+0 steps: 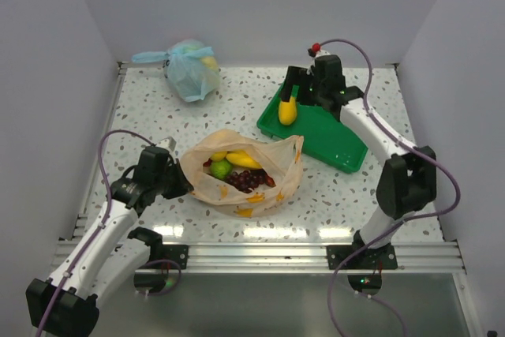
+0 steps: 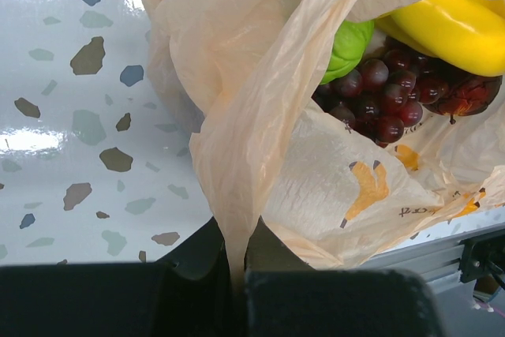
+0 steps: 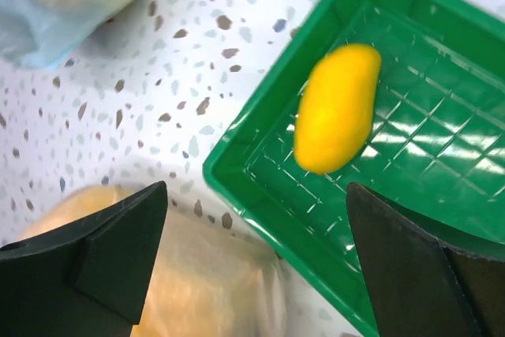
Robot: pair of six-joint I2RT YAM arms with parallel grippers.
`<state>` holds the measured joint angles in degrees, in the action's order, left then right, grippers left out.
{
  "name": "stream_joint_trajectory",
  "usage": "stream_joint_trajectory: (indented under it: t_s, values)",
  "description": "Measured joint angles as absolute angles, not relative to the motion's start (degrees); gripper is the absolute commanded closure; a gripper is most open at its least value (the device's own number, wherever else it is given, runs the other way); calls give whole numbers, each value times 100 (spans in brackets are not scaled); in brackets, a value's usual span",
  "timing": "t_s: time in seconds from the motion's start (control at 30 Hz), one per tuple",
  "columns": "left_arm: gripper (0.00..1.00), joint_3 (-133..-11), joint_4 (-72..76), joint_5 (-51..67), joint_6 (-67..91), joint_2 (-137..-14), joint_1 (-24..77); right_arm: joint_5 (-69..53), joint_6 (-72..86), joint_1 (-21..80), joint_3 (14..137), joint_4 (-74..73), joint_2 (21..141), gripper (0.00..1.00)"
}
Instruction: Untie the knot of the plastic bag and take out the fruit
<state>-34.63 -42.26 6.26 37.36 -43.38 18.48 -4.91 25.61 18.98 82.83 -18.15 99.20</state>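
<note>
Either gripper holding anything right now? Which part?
Left gripper pinches the plastic bag by a bunched fold of its rim. Right gripper is open, holding nothing; the mango lies loose in the green tray.

Glossy speckled terrazzo tabletop (image 1: 158, 108), aluminium rail (image 1: 260, 256) along its near edge, plain pale grey walls (image 1: 260, 5) on three sides.

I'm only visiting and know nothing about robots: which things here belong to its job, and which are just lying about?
In the job: orange plastic bag, open, its edge pinched in the left fingers; the fruit inside it; the mango lying in the green tray; the right fingers, open above the tray.
Lying about: light blue bag, tied, at the far side.
</note>
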Motion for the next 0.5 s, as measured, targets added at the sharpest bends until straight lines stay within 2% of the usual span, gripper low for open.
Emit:
stream_joint_trajectory:
  t_s: [0.1, 0.23, 0.37, 0.5]
  values:
    - [100, -3463, -4224, 628, 3736, -4377, 1848, -495, 1776, 2265, 8431, -2130, 9341, 4]
    - [100, -3463, -4211, 631, 3739, -4466, 1848, -397, 663, 3352, 8643, -2528, 8941, 7]
    - [100, -3468, -4202, 644, 3743, -4580, 1848, -263, -322, 4606, 8593, -2926, 8877, 16]
    - [100, -3575, -4209, 644, 3743, -4668, 1848, -8, -921, 5312, 8512, -3312, 8980, 24]
